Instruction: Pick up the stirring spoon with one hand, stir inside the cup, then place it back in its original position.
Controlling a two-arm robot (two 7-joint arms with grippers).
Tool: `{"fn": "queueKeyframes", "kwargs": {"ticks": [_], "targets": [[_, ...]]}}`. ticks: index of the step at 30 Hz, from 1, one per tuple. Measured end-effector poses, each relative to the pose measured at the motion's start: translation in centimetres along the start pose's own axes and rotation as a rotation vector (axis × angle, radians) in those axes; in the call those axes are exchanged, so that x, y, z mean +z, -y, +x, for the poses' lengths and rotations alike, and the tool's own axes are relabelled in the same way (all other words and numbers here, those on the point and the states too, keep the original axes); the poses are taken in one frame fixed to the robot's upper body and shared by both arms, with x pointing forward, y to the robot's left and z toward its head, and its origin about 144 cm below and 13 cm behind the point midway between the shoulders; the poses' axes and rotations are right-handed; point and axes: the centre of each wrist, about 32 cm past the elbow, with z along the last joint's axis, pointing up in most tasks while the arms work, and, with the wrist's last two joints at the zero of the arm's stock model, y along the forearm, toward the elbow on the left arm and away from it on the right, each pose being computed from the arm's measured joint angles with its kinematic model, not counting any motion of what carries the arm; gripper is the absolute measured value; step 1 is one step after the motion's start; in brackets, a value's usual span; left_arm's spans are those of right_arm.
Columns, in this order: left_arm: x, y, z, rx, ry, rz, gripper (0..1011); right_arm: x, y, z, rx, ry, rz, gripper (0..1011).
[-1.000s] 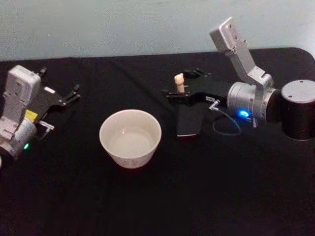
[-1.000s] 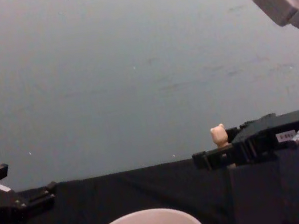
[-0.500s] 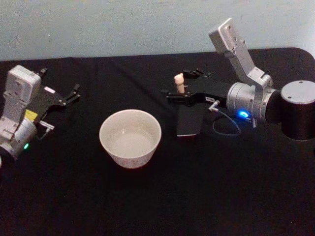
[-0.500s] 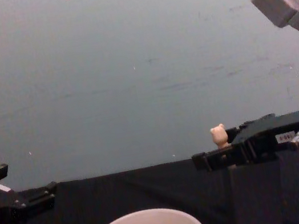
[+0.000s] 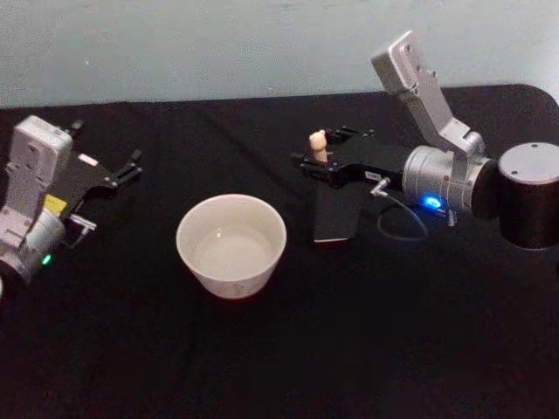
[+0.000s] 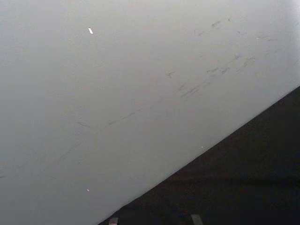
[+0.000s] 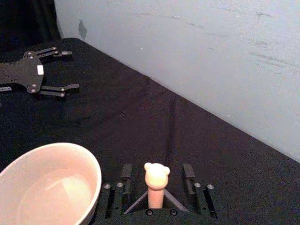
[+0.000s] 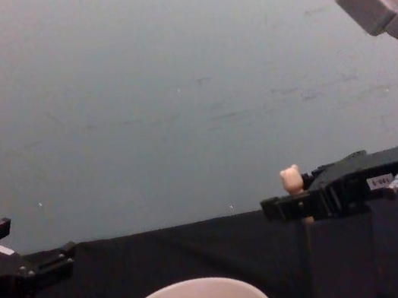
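On black cloth (image 5: 349, 349) before a pale wall (image 5: 218, 44), right pincer (image 7: 157, 172) apart around the stirring spoon (image 8: 291, 179), left pincer (image 7: 65, 70) apart

stirring spoon (image 5: 318, 140): 1 | cup (image 5: 218, 283): 1 | box holder (image 5: 336, 218): 1 | claws (image 5: 132, 168) (image 5: 317, 157): 2

The wide round cream-pink cup (image 5: 231, 244) looks like smooth glazed ceramic with a soft sheen. Matt black cloth (image 5: 262, 349) lies under the cup. Right of the cup, the tall dark square box holder (image 5: 336, 216) is matt, and the stirring spoon (image 7: 156, 185) has a smooth, dull cream bear-head handle. Behind the cup, the pale painted wall (image 8: 172, 84) is scuffed.
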Motion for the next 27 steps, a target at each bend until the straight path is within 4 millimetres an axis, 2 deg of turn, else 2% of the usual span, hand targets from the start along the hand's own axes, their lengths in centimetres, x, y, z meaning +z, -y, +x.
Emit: {"fn": "queueKeyframes", "kwargs": {"ticks": [2,5,6,8,13,16,27], "targets": [[0.00,0.00,0.00,0.000,0.000,0.000,1002,0.00,0.00,0.00,0.000,0.000,0.000,638],[0.00,0.00,0.00,0.000,0.000,0.000,1001,0.00,0.00,0.00,0.000,-0.001,0.000,537],[0.00,0.00,0.00,0.000,0.000,0.000,1001,0.00,0.00,0.00,0.000,-0.001,0.000,476],[0.00,0.00,0.00,0.000,0.000,0.000,1001,0.00,0.00,0.00,0.000,-0.001,0.000,435],[0.00,0.00,0.00,0.000,0.000,0.000,1001,0.00,0.00,0.00,0.001,-0.002,0.000,253],[0.00,0.00,0.00,0.000,0.000,0.000,1001,0.00,0.00,0.00,0.001,-0.002,0.000,183],[0.00,0.00,0.00,0.000,0.000,0.000,1001,0.00,0.03,-0.03,0.003,-0.005,0.003,159]]}}
